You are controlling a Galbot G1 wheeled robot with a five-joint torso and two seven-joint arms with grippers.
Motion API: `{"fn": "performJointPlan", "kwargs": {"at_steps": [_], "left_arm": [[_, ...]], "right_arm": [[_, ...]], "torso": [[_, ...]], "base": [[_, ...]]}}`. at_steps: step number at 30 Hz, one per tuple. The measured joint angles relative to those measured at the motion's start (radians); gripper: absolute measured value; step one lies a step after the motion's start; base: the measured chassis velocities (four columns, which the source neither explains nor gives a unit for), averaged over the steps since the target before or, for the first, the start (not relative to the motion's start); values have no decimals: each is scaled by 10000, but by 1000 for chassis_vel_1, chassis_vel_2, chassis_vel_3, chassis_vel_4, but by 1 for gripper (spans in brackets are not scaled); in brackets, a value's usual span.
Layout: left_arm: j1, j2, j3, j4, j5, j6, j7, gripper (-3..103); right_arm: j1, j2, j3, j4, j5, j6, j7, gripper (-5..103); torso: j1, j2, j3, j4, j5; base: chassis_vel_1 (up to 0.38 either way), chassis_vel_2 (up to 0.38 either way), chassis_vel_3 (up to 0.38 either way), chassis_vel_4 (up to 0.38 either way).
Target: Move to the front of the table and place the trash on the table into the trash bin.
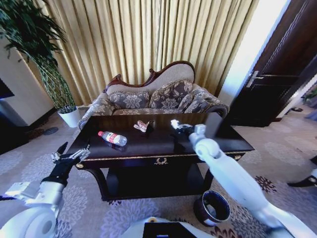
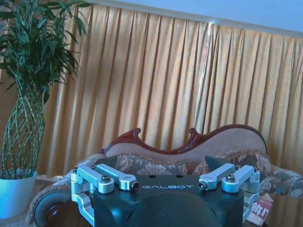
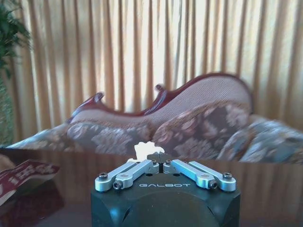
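Note:
The dark glossy table (image 1: 124,157) stands before me with a clear bottle with a red label (image 1: 113,138) lying left of centre and a crumpled brownish wrapper (image 1: 143,126) behind it. My right gripper (image 1: 177,126) reaches over the table's middle right and is shut on a small white crumpled paper bit (image 3: 144,150), low over the tabletop; the wrapper (image 3: 22,176) lies off to its side. My left gripper (image 1: 69,156) hovers open by the table's front left corner, its fingers (image 2: 116,178) spread wide and holding nothing. The dark round trash bin (image 1: 212,207) stands on the carpet at the front right.
A floral sofa (image 1: 153,96) stands right behind the table, with curtains beyond it. A white plant pot (image 1: 71,117) holding a tall plant stands at the back left. A dark door (image 1: 277,74) is on the right. Patterned carpet surrounds the table.

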Motion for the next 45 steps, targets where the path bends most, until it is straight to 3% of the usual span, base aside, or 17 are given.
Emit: {"fn": "performJointPlan", "kwargs": {"at_steps": [5, 11, 13, 14, 17, 23, 45], "left_arm": [[-205, 21, -35, -1, -116, 28, -13, 100], [-155, 12, -22, -1, -144, 41, -9, 100], [-141, 101, -121, 0, -323, 42, 48, 100], [-141, 101, -121, 0, -323, 42, 48, 100], [-218, 230, -160, 0, -556, 34, 197, 100], [-213, 248, -119, 78, -615, 31, 416, 100], [76, 223, -212, 0, -416, -130, 559, 100]], "right_arm": [[-1526, -218, 939, 1043, -209, 441, 480, 0], [-2738, 142, 1840, 1762, -734, 554, 884, 0], [-3745, 376, 2897, 2171, -843, 713, 415, 0], [-3745, 376, 2897, 2171, -843, 713, 415, 0], [-5070, 576, 4234, 2630, -757, 944, -648, 0], [-6175, 717, 5283, 3276, -517, 987, -945, 0], [-7063, 1184, 5696, 4361, -492, 903, -633, 0]], "torso": [[-1, 1, -1, -1, 3], [-1, 1, 0, 9, -1], [-1, 1, -1, 3, 0], [-1, 1, -1, 3, 0], [-2, 2, -2, 0, 0], [-1, 1, -1, 2, -1], [-1, 0, 0, 2, 0]], "base": [[0, 0, 0, 0], [0, 0, 0, 0], [0, 0, 0, 0], [0, 0, 0, 0], [0, 0, 0, 0], [0, 0, 0, 0], [69, -76, -70, 70]]}}
